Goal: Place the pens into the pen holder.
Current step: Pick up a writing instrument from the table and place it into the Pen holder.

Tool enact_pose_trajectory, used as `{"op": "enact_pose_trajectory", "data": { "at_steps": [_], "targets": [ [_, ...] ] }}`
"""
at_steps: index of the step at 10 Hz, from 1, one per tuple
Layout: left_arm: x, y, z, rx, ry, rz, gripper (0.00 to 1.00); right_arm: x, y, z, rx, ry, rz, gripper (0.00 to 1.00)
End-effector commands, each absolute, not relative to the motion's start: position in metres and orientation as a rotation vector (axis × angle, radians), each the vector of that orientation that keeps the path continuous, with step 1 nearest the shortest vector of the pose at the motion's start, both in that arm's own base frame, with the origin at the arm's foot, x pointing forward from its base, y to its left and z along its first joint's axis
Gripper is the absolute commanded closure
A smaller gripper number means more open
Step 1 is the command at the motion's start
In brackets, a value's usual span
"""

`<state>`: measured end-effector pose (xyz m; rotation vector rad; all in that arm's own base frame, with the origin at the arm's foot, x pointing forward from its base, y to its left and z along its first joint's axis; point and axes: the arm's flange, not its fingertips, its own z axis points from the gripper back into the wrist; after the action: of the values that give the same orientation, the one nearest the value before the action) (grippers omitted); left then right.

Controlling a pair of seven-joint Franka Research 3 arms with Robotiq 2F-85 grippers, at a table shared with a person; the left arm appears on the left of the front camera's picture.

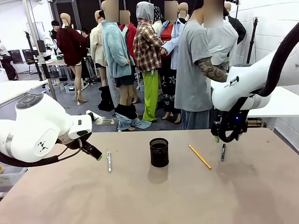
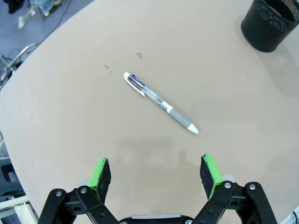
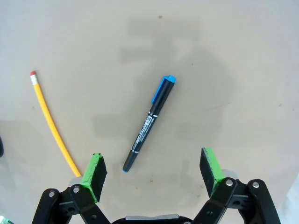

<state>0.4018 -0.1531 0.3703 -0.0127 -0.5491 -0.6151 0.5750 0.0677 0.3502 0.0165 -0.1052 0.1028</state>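
Left gripper [image 2: 154, 167], fingers spread and empty, sits above silver-white pen [image 2: 161, 103] lying diagonal to its closing line; right gripper [image 3: 152, 161], likewise spread, is over blue-and-black pen [image 3: 149, 123], nearly square to it; pen holder [image 1: 159, 152] stands between the 2 pens.

Robotics lab in an open, hall-like workroom, seen across a shared work table.

Two white robot arms reach in over a plain tan table [image 1: 140, 196]: the left arm [image 1: 32, 133] from one side and the right arm [image 1: 247, 84] from the other. The right arm trails a thick black hose [image 1: 284, 49]. A person [image 1: 194, 70] in a grey T-shirt stands at the table's far edge. Behind the person is a hard grey floor [image 1: 91, 100]. More white-topped tables stand at the left [image 1: 14, 88] and at the right [image 1: 280, 102]. A metal stand [image 1: 39, 51] and a white wall [image 1: 268, 28] are also in view. The bare surfaces, the plain furniture and the arms point to a research space, not a home or a shop.
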Motion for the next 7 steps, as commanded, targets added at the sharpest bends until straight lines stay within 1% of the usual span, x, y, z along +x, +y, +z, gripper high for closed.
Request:
{"op": "enact_pose_trajectory", "data": {
  "at_steps": [1, 4, 7],
  "targets": [
    [0.402, -0.151, 0.371, -0.015, -0.551, -0.61, 0.0, 0.587, 0.071, 0.337, 0.071, -0.115, 0.093, 0.0],
    [0.402, -0.151, 0.371, -0.015, -0.551, -0.61, 0.0, 0.595, 0.077, 0.315, 0.102, -0.109, 0.099, 0.0],
    [0.402, -0.151, 0.371, -0.015, -0.551, -0.61, 0.0, 0.597, 0.071, 0.306, 0.044, -0.119, 0.028, 0.0]
  ]
}}
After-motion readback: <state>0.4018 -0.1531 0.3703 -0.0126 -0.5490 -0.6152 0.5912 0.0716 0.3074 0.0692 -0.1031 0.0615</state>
